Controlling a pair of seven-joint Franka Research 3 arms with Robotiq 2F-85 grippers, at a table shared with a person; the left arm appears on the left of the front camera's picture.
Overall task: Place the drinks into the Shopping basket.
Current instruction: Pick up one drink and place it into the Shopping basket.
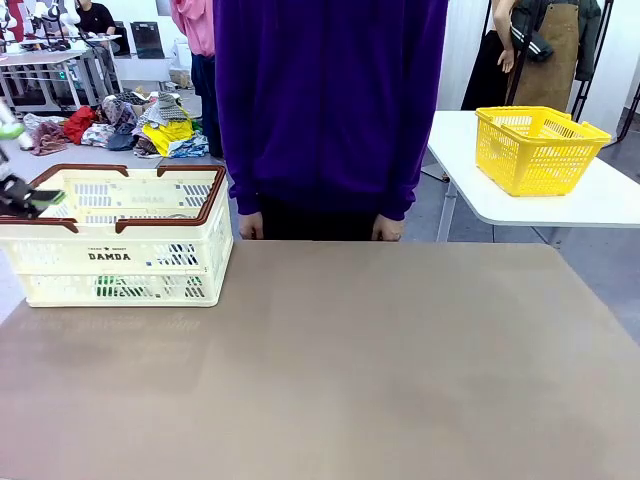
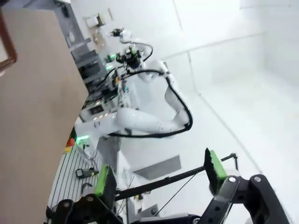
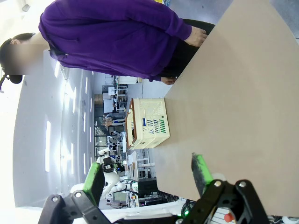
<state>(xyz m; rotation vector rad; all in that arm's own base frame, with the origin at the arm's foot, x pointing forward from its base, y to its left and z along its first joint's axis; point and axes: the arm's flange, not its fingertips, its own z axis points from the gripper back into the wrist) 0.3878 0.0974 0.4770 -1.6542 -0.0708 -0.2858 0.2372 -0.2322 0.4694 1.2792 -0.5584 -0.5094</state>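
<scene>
The cream Shopping basket (image 1: 120, 240), with a brown rim and "DAMDA" on its side, stands on the table's far left. Green patches (image 1: 118, 288) show through its lower slots, likely drinks lying inside; I cannot make out whole cans. My left gripper (image 1: 28, 197) hangs at the basket's left rim. In the left wrist view that gripper (image 2: 160, 176) is open with nothing between its green pads, and it looks away from the basket. My right gripper (image 3: 147, 177) is open and holds nothing; it hovers well off from the basket (image 3: 147, 122).
A person in a purple sweater (image 1: 330, 100) stands at the table's far edge, with hands (image 1: 388, 230) hanging down behind it. A yellow mesh basket (image 1: 540, 148) sits on a white side table at the right. The brown tabletop (image 1: 380, 360) spreads wide in front.
</scene>
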